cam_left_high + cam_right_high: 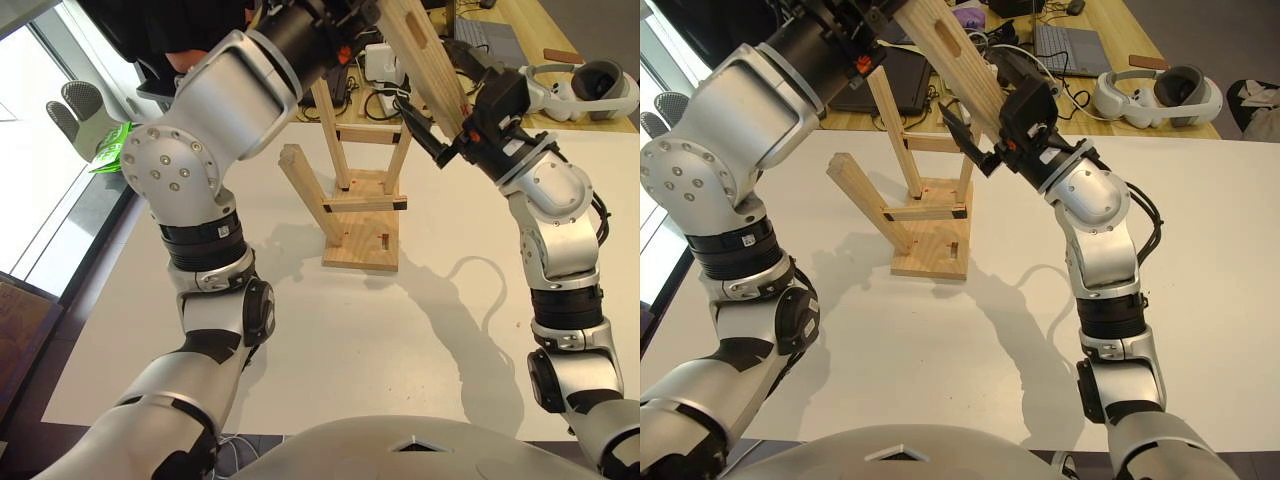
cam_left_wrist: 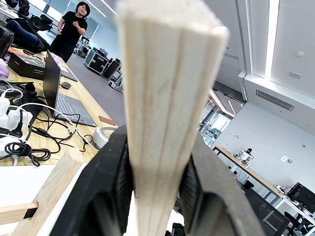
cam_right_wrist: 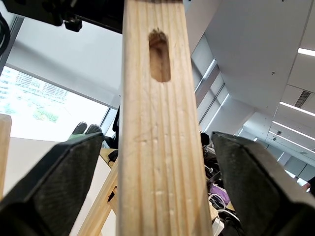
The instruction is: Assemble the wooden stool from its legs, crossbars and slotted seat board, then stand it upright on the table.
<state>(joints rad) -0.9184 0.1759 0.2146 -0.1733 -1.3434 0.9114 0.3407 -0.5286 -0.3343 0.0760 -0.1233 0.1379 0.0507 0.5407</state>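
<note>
**Loose leg**: a pale wooden bar with an oblong slot cut into one face. It is hanging slanted in the air above the far side of the tabletop, over the part-built stool.

**Left hand**: it is clamping one end of the loose leg, with both black fingers pressing flat against opposite faces of the wood.

**Right hand**: it is standing wide apart, lower on the same leg. Its two dark pads are straddling the wood with a gap on each side, so it is gripping nothing.

**Seat board**: it is lying flat on the white tabletop, underside up.

**Fitted legs**: three are rising from the board.
- The far-left leg and the far-right leg are standing nearly upright.
- The near-left leg is leaning outward toward the robot's left.

**Crossbars**:
- The upper crossbar is bridging the two far legs.
- The lower crossbar is sticking out from partway up the near-left leg.

**Beyond the tabletop**: a wooden desk is carrying a laptop, a white headset and tangled cables.
</note>
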